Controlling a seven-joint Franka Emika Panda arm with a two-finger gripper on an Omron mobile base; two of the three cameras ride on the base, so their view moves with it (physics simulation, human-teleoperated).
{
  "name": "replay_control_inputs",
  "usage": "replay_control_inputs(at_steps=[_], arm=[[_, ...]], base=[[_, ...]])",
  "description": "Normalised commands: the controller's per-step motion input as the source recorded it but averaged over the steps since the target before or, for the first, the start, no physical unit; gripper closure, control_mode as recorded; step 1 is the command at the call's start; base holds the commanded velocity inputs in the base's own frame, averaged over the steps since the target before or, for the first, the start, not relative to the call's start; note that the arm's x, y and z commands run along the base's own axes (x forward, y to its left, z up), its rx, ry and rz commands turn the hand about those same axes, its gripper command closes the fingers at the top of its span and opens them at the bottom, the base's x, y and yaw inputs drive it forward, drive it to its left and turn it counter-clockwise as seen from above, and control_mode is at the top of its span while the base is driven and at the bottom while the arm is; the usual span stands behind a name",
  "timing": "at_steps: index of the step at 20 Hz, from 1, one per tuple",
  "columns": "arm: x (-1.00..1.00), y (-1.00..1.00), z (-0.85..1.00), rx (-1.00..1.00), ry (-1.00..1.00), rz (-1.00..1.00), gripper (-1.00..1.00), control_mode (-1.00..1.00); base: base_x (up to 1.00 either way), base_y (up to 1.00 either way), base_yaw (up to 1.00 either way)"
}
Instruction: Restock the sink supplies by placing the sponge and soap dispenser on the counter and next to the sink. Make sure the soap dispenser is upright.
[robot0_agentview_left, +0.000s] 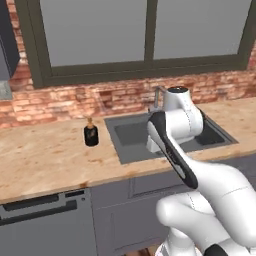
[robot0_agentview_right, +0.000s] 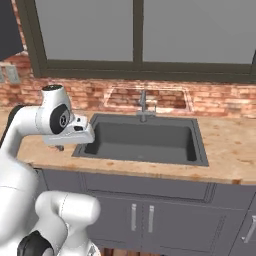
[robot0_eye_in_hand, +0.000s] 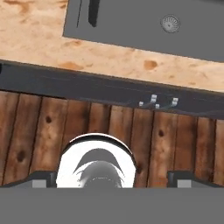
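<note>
Even, flat lighting everywhere, no obvious light source tbh. Window (robot0_agentview_left: 145, 30) panes are plain grey, no glare. Soft shadow under the counter (robot0_agentview_left: 45, 155) edge, sink (robot0_agentview_right: 142, 140) basin reads dark. Pics are low-res & a bit soft, brick wall (robot0_agentview_right: 215, 102) esp. No edge distortion afaict.

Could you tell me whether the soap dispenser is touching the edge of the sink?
Apart. In the left base view the soap dispenser stands upright on the counter, with a strip of bare countertop between it and the sink.
</note>
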Motion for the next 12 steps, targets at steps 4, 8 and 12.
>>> replay_control_inputs(at_steps=[4, 8, 12], arm=[[0.0, 0.0, 0.0, 0.0, 0.0, 0.0, -1.0, 1.0], [0.0, 0.0, 0.0, 0.0, 0.0, 0.0, -1.0, 1.0], [0.0, 0.0, 0.0, 0.0, 0.0, 0.0, -1.0, 1.0]], base=[[-0.5, -0.06, -0.73], [-0.12, -0.35, -0.73], [0.07, -0.67, -0.6]])
